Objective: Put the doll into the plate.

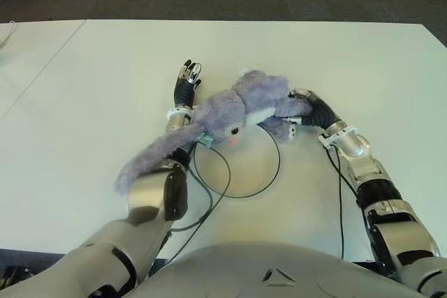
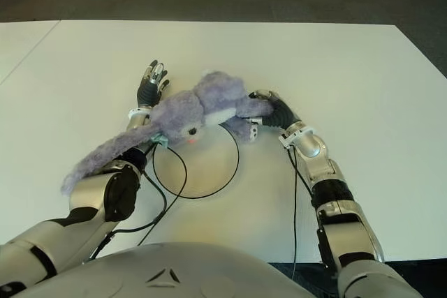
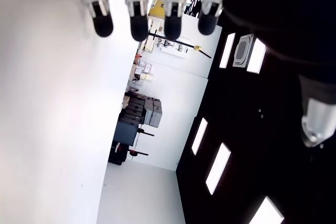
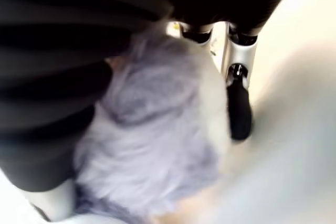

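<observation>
Purple plush doll [image 1: 237,113] held above far rim of plate [image 1: 262,185] — white disc with dark edge on white table [image 1: 363,68]. Right hand [image 1: 302,106] closing around doll's leg; right wrist view shows fur packed between palm and fingers [image 4: 239,111]. Doll's long ear droops across left forearm. Left hand [image 1: 187,82] just left of doll, fingers straight and spread, holding nothing — turned on its edge, thumb up, table contact unclear.

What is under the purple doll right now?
Under the doll: the plate's far rim, the left hand's wrist, the right hand's fingers. The table beneath is hidden.
</observation>
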`<state>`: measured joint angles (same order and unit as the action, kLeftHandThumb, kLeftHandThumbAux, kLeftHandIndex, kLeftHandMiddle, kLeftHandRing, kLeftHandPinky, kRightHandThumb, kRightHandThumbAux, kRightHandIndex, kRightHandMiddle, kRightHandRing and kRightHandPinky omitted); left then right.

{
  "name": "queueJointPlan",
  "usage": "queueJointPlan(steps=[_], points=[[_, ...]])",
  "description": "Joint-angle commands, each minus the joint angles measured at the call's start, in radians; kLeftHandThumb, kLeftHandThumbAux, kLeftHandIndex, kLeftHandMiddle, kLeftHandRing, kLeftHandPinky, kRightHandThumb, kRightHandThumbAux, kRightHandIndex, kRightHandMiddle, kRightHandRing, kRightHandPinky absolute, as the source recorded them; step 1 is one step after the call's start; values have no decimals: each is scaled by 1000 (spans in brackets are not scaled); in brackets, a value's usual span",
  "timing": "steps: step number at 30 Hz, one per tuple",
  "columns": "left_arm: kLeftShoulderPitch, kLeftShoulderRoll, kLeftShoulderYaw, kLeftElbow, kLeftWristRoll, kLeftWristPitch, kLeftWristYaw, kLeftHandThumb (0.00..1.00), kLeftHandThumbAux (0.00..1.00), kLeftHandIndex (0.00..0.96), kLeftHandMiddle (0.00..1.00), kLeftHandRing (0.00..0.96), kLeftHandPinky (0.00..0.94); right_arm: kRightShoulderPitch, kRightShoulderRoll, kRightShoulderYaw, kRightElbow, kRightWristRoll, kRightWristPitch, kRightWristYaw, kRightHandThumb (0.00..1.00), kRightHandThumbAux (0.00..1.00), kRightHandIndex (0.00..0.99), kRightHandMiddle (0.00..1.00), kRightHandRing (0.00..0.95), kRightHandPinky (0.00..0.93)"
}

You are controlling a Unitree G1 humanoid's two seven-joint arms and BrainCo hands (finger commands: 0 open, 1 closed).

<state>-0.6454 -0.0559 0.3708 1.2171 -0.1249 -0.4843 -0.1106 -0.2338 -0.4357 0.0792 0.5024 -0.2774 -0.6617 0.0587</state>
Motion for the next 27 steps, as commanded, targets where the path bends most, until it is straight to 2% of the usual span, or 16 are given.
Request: queueJointPlan(steps=[1,5,10,19,27], points=[[213,-38,2,132,8,108,30,0,481,0,80,79,56,81,66,-28,-136,-136,-203,-209,335,767,741,865,869,886],[212,-38,1,133,9,113,39,0,477,0,95,92,75,101,64,-39,-152,-218,-321,-294,401,769,761,882,882,892],[213,-38,1,132,9,107,30,0,474,0,97,95,60,103,63,-39,-150,-240,-377,-326,424,761,782,902,894,898],[205,-42,-1,133,12,118,48,0,467,0,92,90,64,61,51,-22,-70,-176,-405,-296,444,750,799,907,900,891],[209,-39,1,134,10,114,37,0,494,0,98,93,55,54,44,-30,-51,-176,-367,-284,436,755,798,903,902,895]])
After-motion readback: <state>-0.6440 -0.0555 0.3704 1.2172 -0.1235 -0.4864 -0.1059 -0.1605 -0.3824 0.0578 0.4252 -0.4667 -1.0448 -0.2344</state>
